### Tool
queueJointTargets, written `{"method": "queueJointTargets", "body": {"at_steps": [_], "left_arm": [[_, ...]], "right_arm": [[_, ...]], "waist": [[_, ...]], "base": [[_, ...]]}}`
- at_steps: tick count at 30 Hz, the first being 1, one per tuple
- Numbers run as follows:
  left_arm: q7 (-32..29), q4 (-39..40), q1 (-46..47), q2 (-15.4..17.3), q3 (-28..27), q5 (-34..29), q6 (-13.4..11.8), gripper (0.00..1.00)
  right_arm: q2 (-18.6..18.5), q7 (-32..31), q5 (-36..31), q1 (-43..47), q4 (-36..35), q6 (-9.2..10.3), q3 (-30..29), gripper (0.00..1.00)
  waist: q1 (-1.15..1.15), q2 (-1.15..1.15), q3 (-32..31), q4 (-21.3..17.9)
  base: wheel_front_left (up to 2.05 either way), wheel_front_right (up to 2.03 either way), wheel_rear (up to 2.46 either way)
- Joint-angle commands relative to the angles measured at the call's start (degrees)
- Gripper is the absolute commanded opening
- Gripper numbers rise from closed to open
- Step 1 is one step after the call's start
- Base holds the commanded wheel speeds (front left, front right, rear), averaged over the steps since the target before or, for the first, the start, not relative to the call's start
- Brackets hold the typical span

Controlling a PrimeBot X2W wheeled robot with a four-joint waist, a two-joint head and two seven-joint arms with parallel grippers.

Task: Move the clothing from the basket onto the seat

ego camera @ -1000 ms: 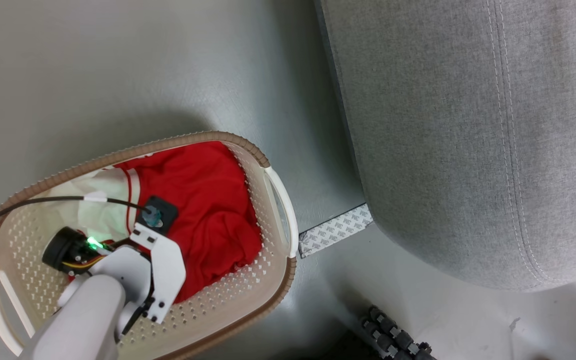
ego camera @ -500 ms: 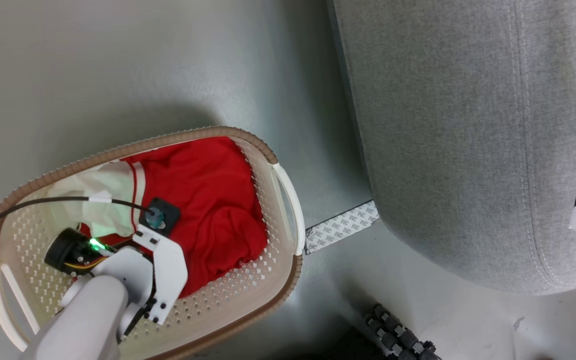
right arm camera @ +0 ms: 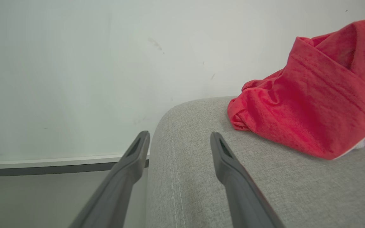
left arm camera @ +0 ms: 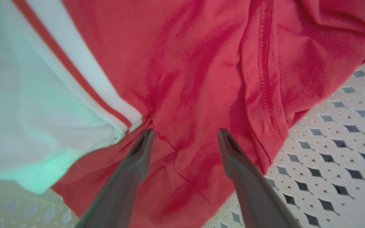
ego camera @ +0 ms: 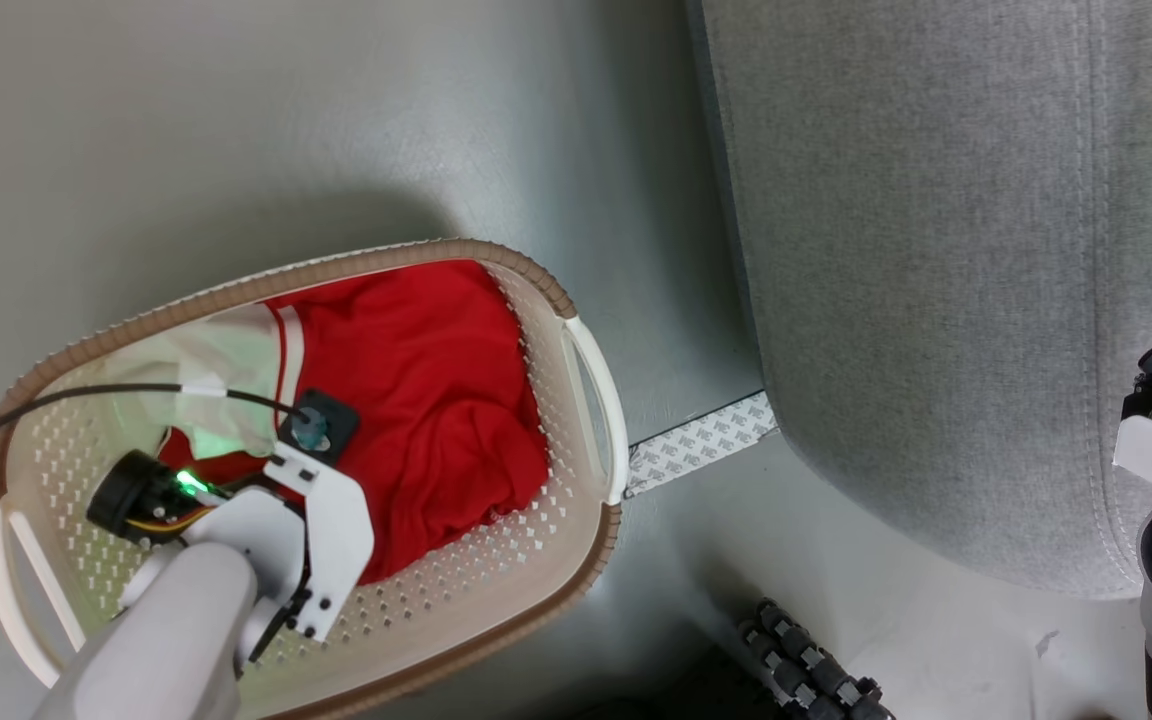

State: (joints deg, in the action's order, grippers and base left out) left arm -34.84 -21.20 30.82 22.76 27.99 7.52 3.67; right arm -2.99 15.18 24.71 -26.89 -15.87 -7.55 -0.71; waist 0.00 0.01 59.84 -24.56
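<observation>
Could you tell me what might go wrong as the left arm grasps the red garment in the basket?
1. The left gripper, open, sits beside white red-striped fabric; closing could catch that too.
2. Its fingers straddle only a shallow fold of the bright red soft garment; it may slip out while lifted over the rim of the cream perforated plastic basket.

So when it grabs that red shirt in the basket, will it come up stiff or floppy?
Probably floppy: the red shirt lies creased and bunched in the basket, so it should sag and drape from the left gripper. Likely light too, since it looks like thin cloth.
</observation>
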Motion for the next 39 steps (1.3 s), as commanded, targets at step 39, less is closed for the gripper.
{"method": "queueJointTargets", "body": {"at_steps": [39], "left_arm": [[4.0, -7.5, 6.8, -1.9, 3.4, 0.0, -0.9, 1.0]], "right_arm": [[0.1, -0.1, -3.0, 3.0, -2.6, 0.14, 1.0, 1.0]], "waist": [[0.0, -0.01, 2.1, 2.1]], "base": [[0.0, 0.0, 0.0]]}}
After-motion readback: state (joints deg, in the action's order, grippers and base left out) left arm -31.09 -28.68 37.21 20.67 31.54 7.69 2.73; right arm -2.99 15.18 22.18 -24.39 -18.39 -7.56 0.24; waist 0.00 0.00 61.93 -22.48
